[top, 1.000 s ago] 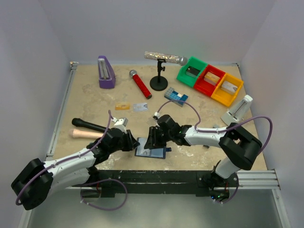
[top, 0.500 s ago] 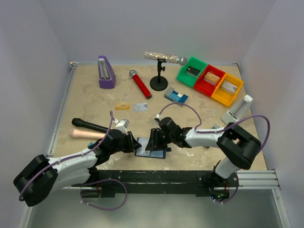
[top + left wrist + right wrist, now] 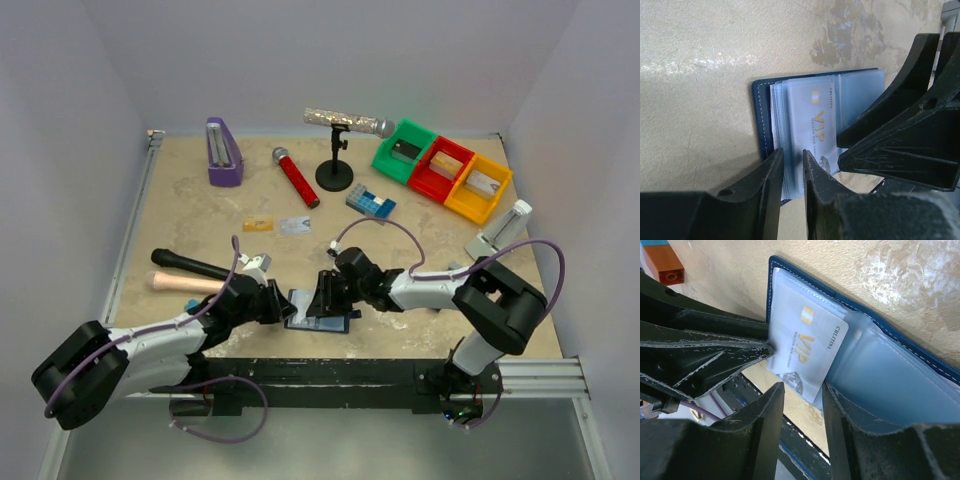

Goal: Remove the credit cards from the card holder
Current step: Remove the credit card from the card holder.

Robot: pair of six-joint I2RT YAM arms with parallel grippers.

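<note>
Left of centre on the table (image 3: 190, 210), well beyond the arms, two credit cards lie loose and flat, side by side: a gold card (image 3: 258, 224) and, to its right, a silver card (image 3: 295, 226). Nearer, the left gripper (image 3: 792, 156) sits at the left edge of the card holder (image 3: 758, 115), its jaws almost closed, with the edge of the clear sleeves in the slit between them; whether they actually clamp that edge cannot be told from this angle. The holder lies open at the near edge of the table, centre, between the two grippers. A pale VIP card (image 3: 805, 347) protrudes from the sleeves at a slant. The right gripper (image 3: 803, 390) stands about half open, its jaws either side of the card's exposed corner, nothing clamped. In my judgement the card is light, thin, stiff and slick, and the sleeves are soft and will drag with it. Hold is best taken on the exposed corner, pinched across the faces, while the holder is pinned at its left edge.
</note>
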